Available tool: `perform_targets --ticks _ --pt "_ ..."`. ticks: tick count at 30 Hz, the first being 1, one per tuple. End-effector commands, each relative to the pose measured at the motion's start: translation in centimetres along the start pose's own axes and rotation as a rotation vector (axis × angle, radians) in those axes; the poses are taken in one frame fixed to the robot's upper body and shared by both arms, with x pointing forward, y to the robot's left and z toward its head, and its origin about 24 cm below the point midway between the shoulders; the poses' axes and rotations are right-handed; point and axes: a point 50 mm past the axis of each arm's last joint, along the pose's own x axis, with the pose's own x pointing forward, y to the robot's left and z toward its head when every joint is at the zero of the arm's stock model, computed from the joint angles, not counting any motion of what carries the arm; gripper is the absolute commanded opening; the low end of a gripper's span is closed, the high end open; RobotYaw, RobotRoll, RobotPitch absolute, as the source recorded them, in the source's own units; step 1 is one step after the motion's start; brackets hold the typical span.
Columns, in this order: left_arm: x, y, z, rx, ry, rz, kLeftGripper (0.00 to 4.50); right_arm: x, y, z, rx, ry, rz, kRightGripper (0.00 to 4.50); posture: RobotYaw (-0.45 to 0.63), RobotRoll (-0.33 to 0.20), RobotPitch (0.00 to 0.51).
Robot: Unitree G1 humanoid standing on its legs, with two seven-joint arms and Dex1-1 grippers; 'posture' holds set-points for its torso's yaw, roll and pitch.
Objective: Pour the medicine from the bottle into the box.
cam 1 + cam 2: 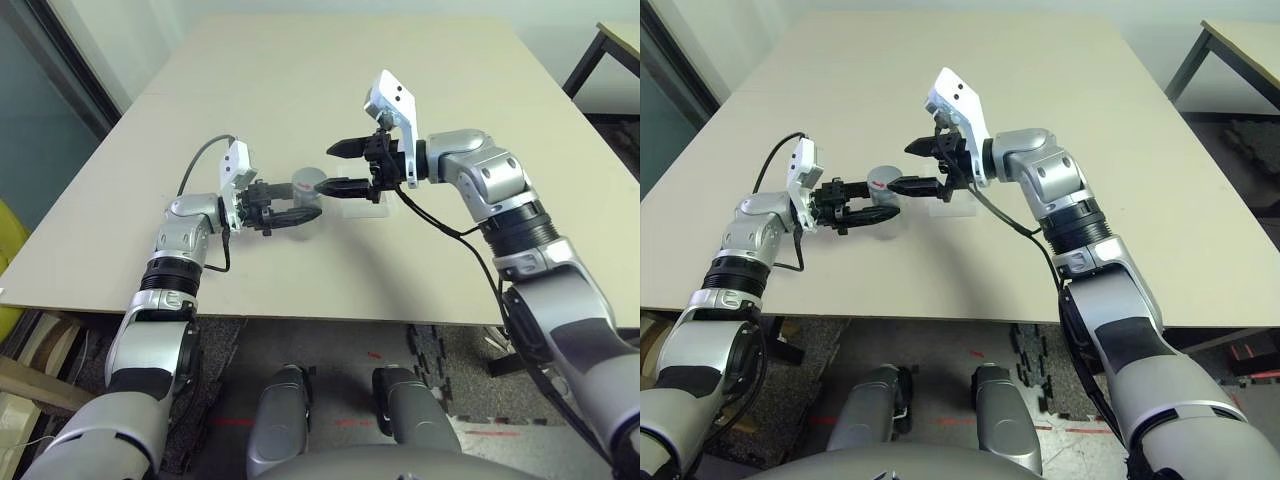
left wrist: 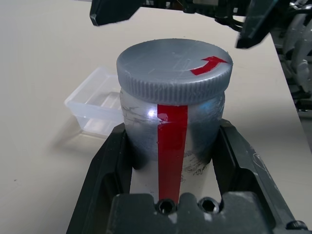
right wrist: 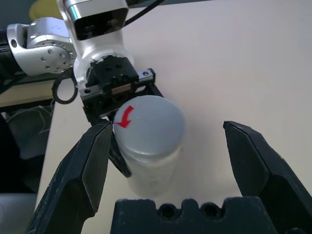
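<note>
We had the bottle (image 2: 173, 131) clamped low on its body between the left gripper's (image 2: 170, 161) fingers, upright, with its ribbed grey cap (image 2: 174, 68) screwed on and facing up. That low hold looked deliberate: it left the cap free for the other arm. The right gripper (image 3: 168, 146) sat just above the bottle, fingers spread wide to either side of the cap and touching nothing, probably lined up to close on it and twist it off, as the red arrow on the cap suggests.

The box (image 2: 95, 100) lay on the table (image 1: 420, 110) just to the right of the bottle, close by for the pour to come.

Whether the bottle's base stood on the table or was lifted clear, we could not tell; the left fingers hid it. The medicine inside could not be made out through the clear wall. From the head camera the right gripper hid much of the box, so we could not judge whether anything lay in it.
</note>
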Motion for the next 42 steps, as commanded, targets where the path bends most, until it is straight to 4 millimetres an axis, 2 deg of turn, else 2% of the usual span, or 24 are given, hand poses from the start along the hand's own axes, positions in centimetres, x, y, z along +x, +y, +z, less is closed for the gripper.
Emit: perform_targets --ticks 1,8,11,15,21,27,30,36,39,41,42 --pt "0.2 -0.2 0.1 -0.001 -0.001 -0.011 2.49 0.6 0.7 0.1 0.0 -0.006 0.042 4.5 -0.03 0.0 0.076" --pt "0.6 -0.1 0.4 0.001 -0.017 -0.019 2.49 0.7 1.3 0.0 0.013 -0.01 0.071 4.5 -0.04 0.0 0.068" --pt "0.7 -0.2 0.4 0.002 -0.022 -0.02 2.49 0.8 1.4 -0.2 0.016 -0.01 0.071 3.91 -0.04 0.0 0.064" --pt "0.8 -0.2 0.5 0.002 -0.029 -0.032 2.49 0.7 1.5 -0.5 0.021 -0.007 0.07 2.58 -0.04 0.0 0.063" --pt "1.0 -0.4 0.6 0.0 -0.031 -0.061 2.49 0.5 1.8 -0.5 0.033 -0.032 0.105 2.59 -0.04 0.0 0.06" --pt "1.5 -1.0 1.0 0.006 -0.024 -0.116 2.49 -0.2 4.3 0.2 -0.007 -0.104 0.387 2.59 -0.04 0.0 0.056" --pt "1.5 -1.1 1.0 0.005 -0.023 -0.125 2.49 -0.4 4.5 0.2 0.0 -0.097 0.425 2.58 -0.03 0.0 0.056" --pt "1.5 -1.2 1.0 0.005 -0.024 -0.128 2.49 -0.4 4.1 0.2 -0.002 -0.089 0.405 1.18 -0.03 0.0 0.058" --pt "1.4 -1.3 1.0 0.002 -0.025 -0.125 2.49 -0.4 4.1 0.2 -0.003 -0.086 0.405 0.13 -0.03 0.0 0.061" --pt "1.5 -1.3 1.0 0.0 -0.024 -0.123 2.49 -0.4 4.1 0.2 -0.005 -0.085 0.402 0.0 -0.03 0.0 0.063" --pt "1.5 -1.3 1.0 -0.001 -0.023 -0.123 2.49 -0.4 4.1 0.2 -0.004 -0.085 0.399 0.2 -0.03 0.0 0.063"
